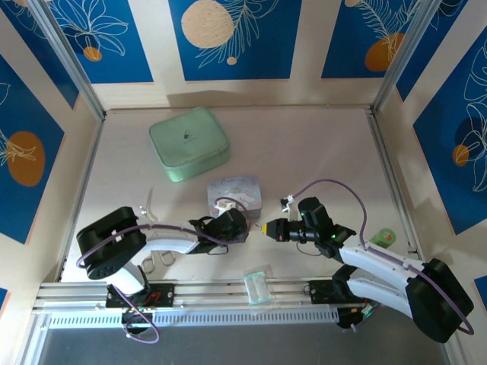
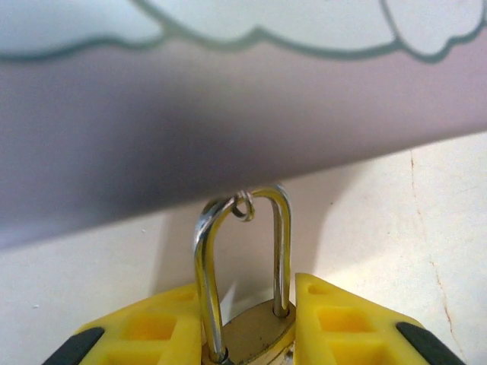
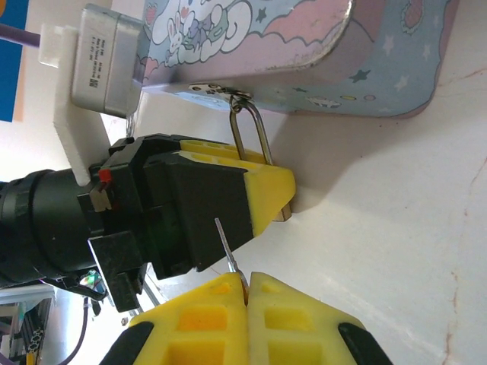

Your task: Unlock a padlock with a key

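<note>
The cartoon-printed box stands closed on the pale bench. The small brass padlock, with a thin shiny U-shaped shackle, hooks the box's latch and is clamped in the left tool. The right tool pinches the thin silvery key, just beside.

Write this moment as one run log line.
left tool: grips padlock | right tool: shut on key | key: not yet inserted

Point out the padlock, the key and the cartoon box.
padlock point(image 2: 255, 336): left wrist view, brass body.
key point(image 3: 226, 245): right wrist view, thin blade.
box point(image 3: 304, 34): right wrist view, printed face.
</note>
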You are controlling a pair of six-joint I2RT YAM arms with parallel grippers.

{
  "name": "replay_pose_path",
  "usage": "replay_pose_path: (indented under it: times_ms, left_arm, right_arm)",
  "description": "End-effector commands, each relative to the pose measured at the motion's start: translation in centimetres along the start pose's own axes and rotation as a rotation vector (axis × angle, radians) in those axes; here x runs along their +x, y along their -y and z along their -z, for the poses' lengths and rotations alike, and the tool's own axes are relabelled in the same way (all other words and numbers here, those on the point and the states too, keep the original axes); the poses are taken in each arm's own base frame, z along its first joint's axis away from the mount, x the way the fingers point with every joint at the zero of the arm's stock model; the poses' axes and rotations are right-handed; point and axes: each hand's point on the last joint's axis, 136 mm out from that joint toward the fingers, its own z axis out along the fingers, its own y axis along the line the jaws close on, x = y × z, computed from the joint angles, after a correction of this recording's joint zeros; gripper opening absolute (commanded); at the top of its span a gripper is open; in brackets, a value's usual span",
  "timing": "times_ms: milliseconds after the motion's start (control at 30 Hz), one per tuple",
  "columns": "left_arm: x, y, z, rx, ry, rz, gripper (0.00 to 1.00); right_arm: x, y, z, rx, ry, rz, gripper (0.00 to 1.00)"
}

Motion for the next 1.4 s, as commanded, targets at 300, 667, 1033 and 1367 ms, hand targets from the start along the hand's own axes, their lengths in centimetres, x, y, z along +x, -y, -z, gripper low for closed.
replay_pose_path:
  times_ms: [300, 667, 1033, 1367]
  left_arm:
    - [1.0, 0.9, 0.2, 0.081, -0.020, 0.050, 0.06]
    - [1.2, 1.7, -0.7, 0.128, -0.009, 0.061, 0.35]
    - [1.9, 1.3, -1.5, 0.115, 0.053, 0.105, 0.18]
    - [0.3, 1.2, 0.4, 0.139, 0.115, 0.203, 0.04]
  right_arm:
    - [0.2, 0.2, -0.6, -0.015, -0.012, -0.019, 0.00]
    - [0.1, 0.4, -0.7, -0.013, -0.013, -0.024, 0.00]
    - [0.4, 1.1, -0.7, 0.006, -0.009, -0.034, 0.00]
    - [0.6, 2.0, -0.5, 0.010, 0.009, -0.144, 0.00]
